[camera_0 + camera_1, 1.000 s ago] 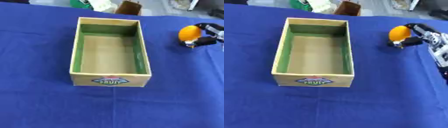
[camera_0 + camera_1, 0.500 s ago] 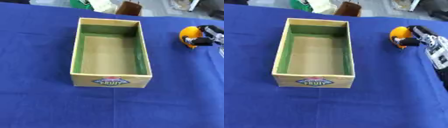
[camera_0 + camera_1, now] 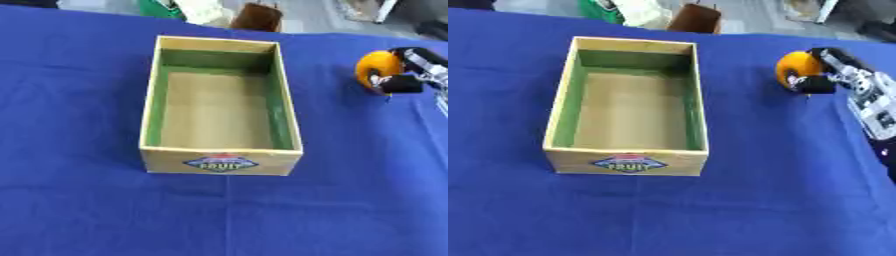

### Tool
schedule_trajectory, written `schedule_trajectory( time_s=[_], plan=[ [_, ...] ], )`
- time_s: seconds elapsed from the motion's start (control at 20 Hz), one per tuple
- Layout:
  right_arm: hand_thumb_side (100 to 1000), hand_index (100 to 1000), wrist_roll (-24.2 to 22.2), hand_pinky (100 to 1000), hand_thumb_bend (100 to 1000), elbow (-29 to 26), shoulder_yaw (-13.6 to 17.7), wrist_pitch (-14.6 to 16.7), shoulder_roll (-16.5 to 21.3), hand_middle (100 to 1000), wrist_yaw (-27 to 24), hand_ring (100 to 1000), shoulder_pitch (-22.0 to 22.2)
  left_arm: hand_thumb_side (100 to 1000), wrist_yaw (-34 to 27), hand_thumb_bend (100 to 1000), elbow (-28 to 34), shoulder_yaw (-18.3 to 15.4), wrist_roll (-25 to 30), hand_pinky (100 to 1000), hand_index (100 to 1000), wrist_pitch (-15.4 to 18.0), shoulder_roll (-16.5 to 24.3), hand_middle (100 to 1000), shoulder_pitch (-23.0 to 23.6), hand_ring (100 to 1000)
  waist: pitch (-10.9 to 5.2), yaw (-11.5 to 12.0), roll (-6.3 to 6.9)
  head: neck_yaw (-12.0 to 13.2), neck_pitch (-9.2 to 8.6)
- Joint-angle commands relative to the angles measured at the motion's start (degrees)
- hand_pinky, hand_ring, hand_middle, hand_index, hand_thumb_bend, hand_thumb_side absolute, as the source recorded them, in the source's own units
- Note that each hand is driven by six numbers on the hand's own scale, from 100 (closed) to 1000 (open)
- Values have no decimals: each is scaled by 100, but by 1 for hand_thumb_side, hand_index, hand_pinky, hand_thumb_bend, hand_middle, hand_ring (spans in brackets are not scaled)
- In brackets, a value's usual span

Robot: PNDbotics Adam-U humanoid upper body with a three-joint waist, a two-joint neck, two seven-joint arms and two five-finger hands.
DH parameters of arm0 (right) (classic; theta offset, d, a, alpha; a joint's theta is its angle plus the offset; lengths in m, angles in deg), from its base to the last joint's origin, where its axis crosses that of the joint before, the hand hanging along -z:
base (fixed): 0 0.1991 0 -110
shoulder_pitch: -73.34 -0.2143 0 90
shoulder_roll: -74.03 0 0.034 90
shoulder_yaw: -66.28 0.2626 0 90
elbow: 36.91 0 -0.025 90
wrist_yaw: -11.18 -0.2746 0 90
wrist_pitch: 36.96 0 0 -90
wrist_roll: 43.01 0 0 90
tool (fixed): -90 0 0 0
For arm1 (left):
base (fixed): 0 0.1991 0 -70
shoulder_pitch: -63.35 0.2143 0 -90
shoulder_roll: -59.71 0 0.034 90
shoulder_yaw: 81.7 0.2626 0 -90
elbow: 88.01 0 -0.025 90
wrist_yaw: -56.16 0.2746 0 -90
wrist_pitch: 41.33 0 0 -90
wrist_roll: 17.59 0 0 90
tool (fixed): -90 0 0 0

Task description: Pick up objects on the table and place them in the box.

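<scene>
An open wooden box [image 3: 561, 155] with green inner walls and a fruit label on its front stands in the middle of the blue table; nothing lies inside it. To its right, an orange fruit [image 3: 793, 69] is held by my right hand [image 3: 833, 70], whose fingers and thumb curl round it. The hand comes in from the right edge, with its silver wrist trailing toward the lower right. The fruit seems a little above the cloth, casting a shadow beside it. My left hand shows in neither view.
The blue cloth [image 3: 667, 210] covers the whole table. Beyond the far edge stand a brown object [image 3: 256, 17], a green one [image 3: 157, 7] and a pale one.
My right hand has closed tighter round the orange fruit. The box has stayed put.
</scene>
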Motion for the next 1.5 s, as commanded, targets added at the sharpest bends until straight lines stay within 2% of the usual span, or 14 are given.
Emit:
schedule_trajectory(
  time_s=[0.05, 0.35, 0.7, 1.2, 1.3, 1.35, 1.4, 1.5],
  plan=[
    [363, 740, 238, 792, 100, -131, 126, -62, 278, 644, -108, 866, -53, 887, 15, 100, 127, -17, 5, 625, 629, -21, 43, 493, -35, 534, -162, -17, 24, 23, -29],
    [387, 670, 752, 748, 100, -611, 95, -251, 390, 571, -341, 828, 85, 883, 11, 100, 127, -17, 6, 625, 629, -49, 47, 492, -36, 533, -212, -52, 24, 32, 11],
    [420, 658, 1145, 734, 100, -1459, 58, -414, 577, 562, -389, 808, 286, 880, -10, 100, 127, -13, -22, 622, 630, -79, 65, 492, -39, 532, -332, -110, 29, 60, 68],
    [461, 654, 1213, 722, 100, -2900, -102, -244, 722, 563, -526, 787, 146, 876, -57, 100, 127, 33, -51, 621, 626, -130, 121, 493, -36, 532, -594, -217, 49, 75, 207],
    [464, 655, 1144, 722, 100, -3190, -167, -313, 681, 564, -550, 788, 77, 875, -67, 100, 127, 43, -56, 621, 626, -138, 132, 493, -36, 531, -641, -231, 55, 83, 242],
    [494, 655, 1099, 722, 100, -3329, -192, -373, 656, 564, -558, 788, 52, 875, -71, 100, 127, 47, -59, 621, 626, -141, 136, 493, -36, 531, -656, -236, 57, 89, 253],
    [466, 655, 1044, 722, 100, -3467, -227, -433, 607, 564, -572, 789, 6, 875, -76, 100, 127, 55, -58, 620, 626, -145, 139, 493, -38, 531, -679, -233, 59, 84, 269],
    [472, 655, 917, 723, 100, -3701, -319, -573, 488, 563, -586, 789, -107, 873, -87, 100, 127, 68, -57, 620, 626, -154, 145, 493, -40, 531, -716, -225, 63, 75, 293]
  ],
)
